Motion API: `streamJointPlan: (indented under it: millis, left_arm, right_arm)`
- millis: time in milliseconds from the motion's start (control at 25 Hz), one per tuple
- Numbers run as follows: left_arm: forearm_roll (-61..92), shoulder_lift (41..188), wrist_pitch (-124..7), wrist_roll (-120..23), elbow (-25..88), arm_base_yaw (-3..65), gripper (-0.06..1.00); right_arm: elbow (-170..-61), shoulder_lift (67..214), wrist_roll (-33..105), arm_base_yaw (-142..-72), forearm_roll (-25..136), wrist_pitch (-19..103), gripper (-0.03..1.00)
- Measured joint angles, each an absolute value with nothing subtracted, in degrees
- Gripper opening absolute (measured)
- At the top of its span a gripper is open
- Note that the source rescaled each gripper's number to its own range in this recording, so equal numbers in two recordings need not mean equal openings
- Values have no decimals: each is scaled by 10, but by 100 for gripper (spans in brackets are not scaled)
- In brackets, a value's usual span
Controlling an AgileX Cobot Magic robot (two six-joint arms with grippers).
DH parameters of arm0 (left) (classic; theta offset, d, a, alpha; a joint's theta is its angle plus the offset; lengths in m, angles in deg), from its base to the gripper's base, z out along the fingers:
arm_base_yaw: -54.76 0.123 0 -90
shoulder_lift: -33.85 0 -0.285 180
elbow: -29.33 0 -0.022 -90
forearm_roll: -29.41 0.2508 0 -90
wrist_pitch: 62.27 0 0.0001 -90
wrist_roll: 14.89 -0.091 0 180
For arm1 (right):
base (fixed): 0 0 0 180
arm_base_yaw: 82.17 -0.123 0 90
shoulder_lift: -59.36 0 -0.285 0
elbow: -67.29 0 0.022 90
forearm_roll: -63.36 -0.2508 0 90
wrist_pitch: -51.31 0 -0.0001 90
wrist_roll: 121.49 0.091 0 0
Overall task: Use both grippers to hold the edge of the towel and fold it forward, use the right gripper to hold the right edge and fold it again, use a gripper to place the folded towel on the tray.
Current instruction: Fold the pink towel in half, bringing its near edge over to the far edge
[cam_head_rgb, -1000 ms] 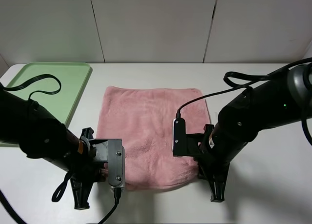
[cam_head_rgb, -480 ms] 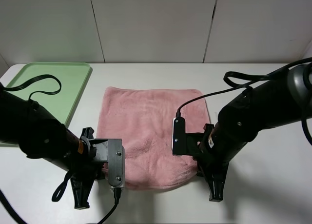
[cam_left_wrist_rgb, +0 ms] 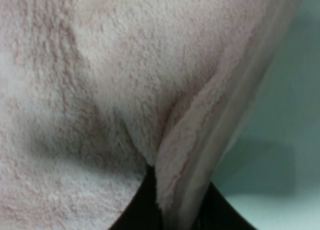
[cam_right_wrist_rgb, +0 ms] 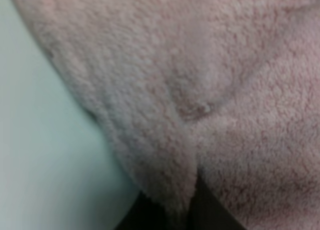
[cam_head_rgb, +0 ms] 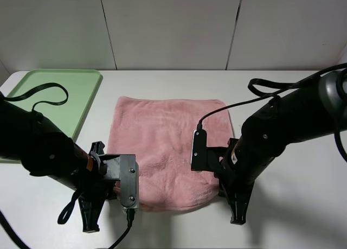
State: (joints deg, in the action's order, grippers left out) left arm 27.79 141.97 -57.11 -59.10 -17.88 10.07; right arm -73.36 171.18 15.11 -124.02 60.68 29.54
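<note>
The pink towel [cam_head_rgb: 168, 146] lies flat in the middle of the white table. My left gripper [cam_head_rgb: 112, 193] is at its near left corner, my right gripper [cam_head_rgb: 219, 186] at its near right corner. The fingers are hidden under the arms in the high view. In the left wrist view the left gripper [cam_left_wrist_rgb: 175, 217] is shut on a raised pinch of the towel's edge [cam_left_wrist_rgb: 187, 155]. In the right wrist view the right gripper [cam_right_wrist_rgb: 182, 215] is shut on a pinch of the towel's edge [cam_right_wrist_rgb: 160, 170]. The pale green tray [cam_head_rgb: 81, 91] lies at the far left.
A black cable [cam_head_rgb: 40, 94] loops over the tray. A cable [cam_head_rgb: 271, 91] from the right arm arcs over the table to the right of the towel. Grey wall panels [cam_head_rgb: 173, 26] stand behind the table.
The right arm has shifted slightly towards the towel and the table's near edge. The left arm and the towel look unchanged.
</note>
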Motion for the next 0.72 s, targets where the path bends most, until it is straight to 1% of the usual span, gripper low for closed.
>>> streamJointPlan:
  millis: [320,440,720]
  left_arm:
    - [278,1386,-530,-591,-180,101,0]
    - [278,1358,-507,-591,-180,101,0]
    - [277,1298,-464,-591,-181,100,0]
  right_arm:
    - [-737,1709,188,-1240,597,253,0]
    - [-733,1696,209,-1240,590,216,0]
    - [-730,1616,218,-1241,587,157,0]
